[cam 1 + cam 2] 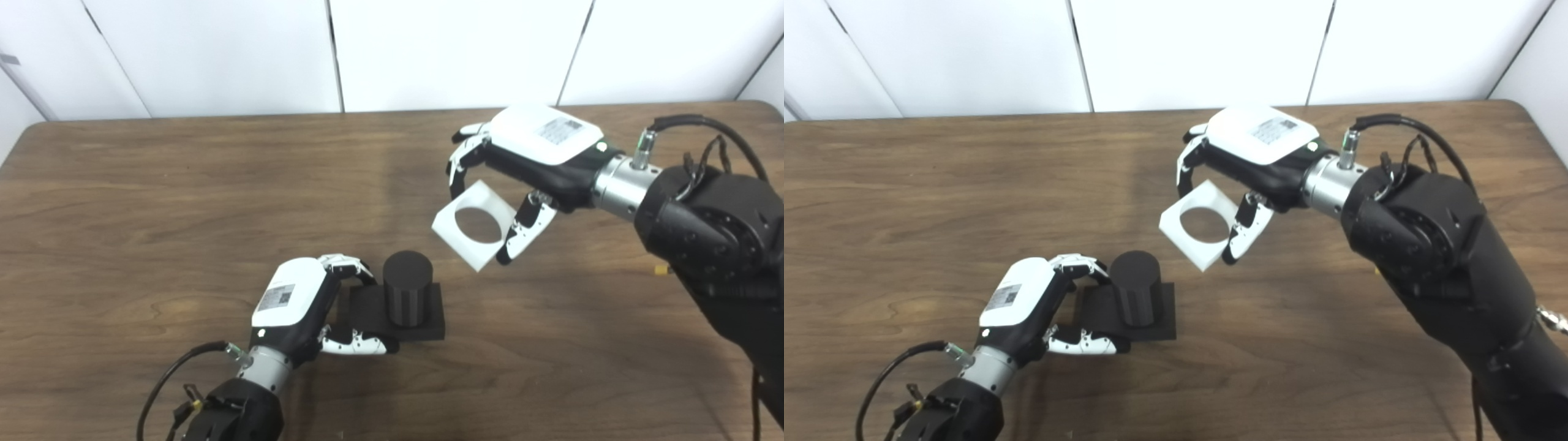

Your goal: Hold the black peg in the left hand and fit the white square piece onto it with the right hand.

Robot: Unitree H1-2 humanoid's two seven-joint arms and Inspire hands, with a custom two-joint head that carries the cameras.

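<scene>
Left eye view: left hand (306, 312) grips the black peg (407, 295)'s base; right hand (527, 165) pinches the white square piece (473, 224) aloft.

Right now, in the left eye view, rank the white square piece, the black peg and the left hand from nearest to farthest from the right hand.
1. White square piece: held in the right hand.
2. Black peg: lower left, upright on its base.
3. Left hand: farthest left, gripping that base.

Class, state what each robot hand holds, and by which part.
Left robot hand: black peg, gripped by its flat square base. Right robot hand: white square piece, held by opposite edges, above the table.
</scene>
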